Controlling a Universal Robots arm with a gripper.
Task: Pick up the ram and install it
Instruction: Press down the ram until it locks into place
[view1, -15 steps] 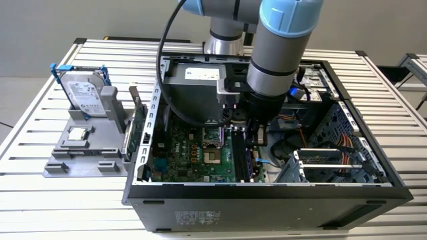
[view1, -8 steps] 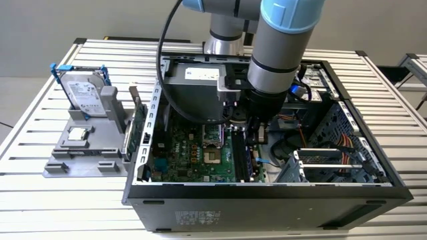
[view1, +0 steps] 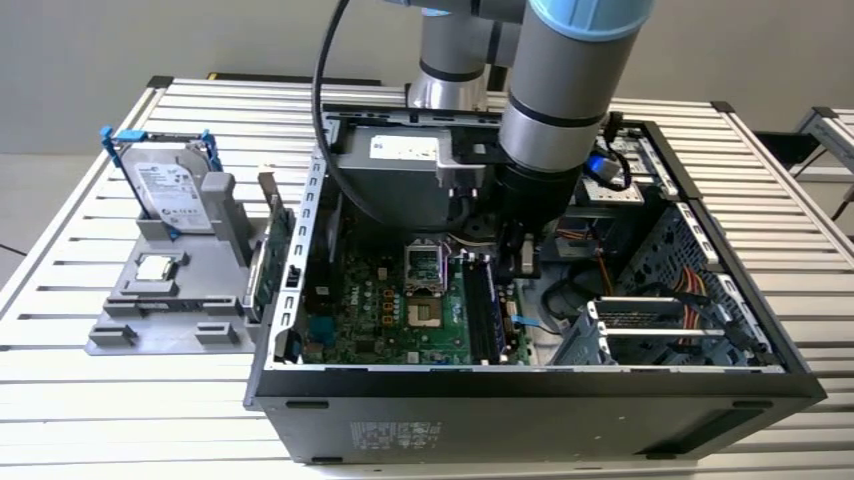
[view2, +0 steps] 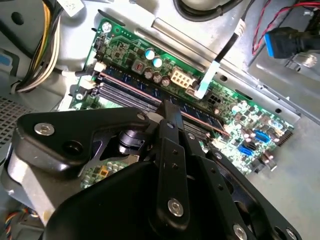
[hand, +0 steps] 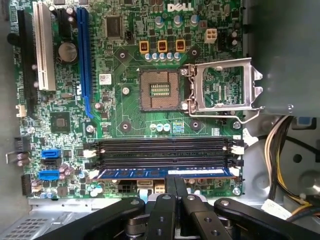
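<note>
The ram (hand: 165, 173) lies in the slot nearest the board's edge, a blue-labelled stick running the slot's full length with white latches (hand: 235, 171) at its ends; whether it is fully seated I cannot tell. The hand (hand: 175, 187) stands right over the ram's middle, its fingers (hand: 171, 186) drawn narrow, close together at the stick's top edge, and seemingly touching it. Beside the ram lie the other slots (hand: 160, 150), dark and bare. Past them sits the open CPU socket (hand: 158, 90) with its metal frame (hand: 220, 85) flipped up.

In the exterior view the arm (view1: 567, 110) reaches down into the open case (view1: 534, 400) on the slatted table (view1: 80, 380). At about 9 o'clock from the case, a grey stand (view1: 160, 320) holds a hard drive (view1: 174, 195) upright.
</note>
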